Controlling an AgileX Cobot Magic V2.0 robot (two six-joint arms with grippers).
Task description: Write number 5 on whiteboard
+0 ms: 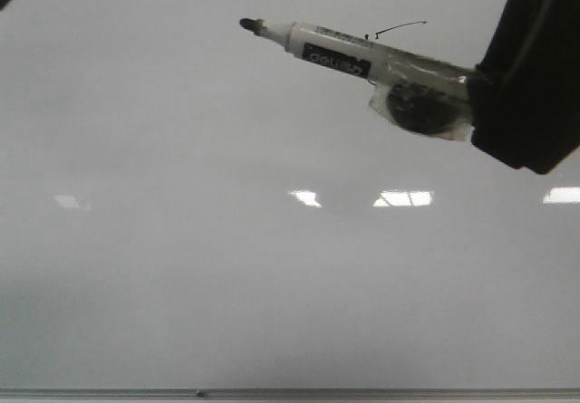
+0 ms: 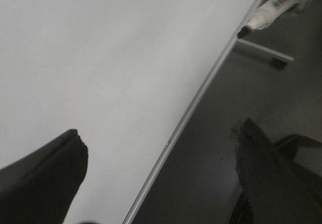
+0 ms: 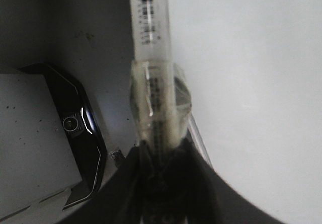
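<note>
The whiteboard fills the front view, its grey edge strip along the bottom. My right gripper is shut on a taped white marker whose black tip points left. A thin black slanted stroke of the number 5 shows just above the marker barrel; anything below it is hidden by the marker. In the right wrist view the marker runs out from the right gripper beside the whiteboard. My left gripper is open and holds nothing, straddling the board's edge strip.
Bright light reflections lie across the board's middle. A black device with a round lens sits on a grey block off the board's side. A white stand leg with a caster rests on the dark floor.
</note>
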